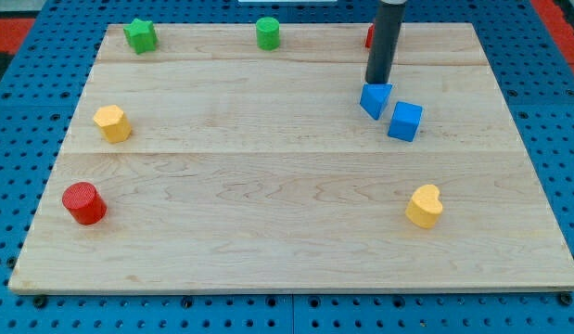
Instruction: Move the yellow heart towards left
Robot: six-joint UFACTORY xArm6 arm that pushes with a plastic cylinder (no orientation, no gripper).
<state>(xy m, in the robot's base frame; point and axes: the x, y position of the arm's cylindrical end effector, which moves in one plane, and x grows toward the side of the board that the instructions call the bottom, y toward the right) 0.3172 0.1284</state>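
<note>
— Camera view first: where is our tip (377, 82)?
— Upper right of the frame, at the end of the dark rod. It holds nothing, since it only pushes. It sits just above the blue triangular block (376, 98), touching it or nearly so; we cannot tell which.
— And around that?
— A blue cube (405, 121) lies just beside the triangular one, toward the lower right. A red block (369, 37) peeks out behind the rod at the top edge, its shape hidden.
— Where is the yellow heart (424, 206)?
— Lower right of the wooden board (268, 241), well apart from our tip and untouched.
— So which step are we in?
— We judge it the approach: no contact with the heart yet. Next we need to skirt the two blue blocks, come down on the heart's right side, then push it leftward across the open middle.
— Anything else on the board?
— Far off: a green star (139, 35) and green cylinder (268, 32) along the top, a yellow hexagonal block (112, 122) and red cylinder (83, 203) at the left.
</note>
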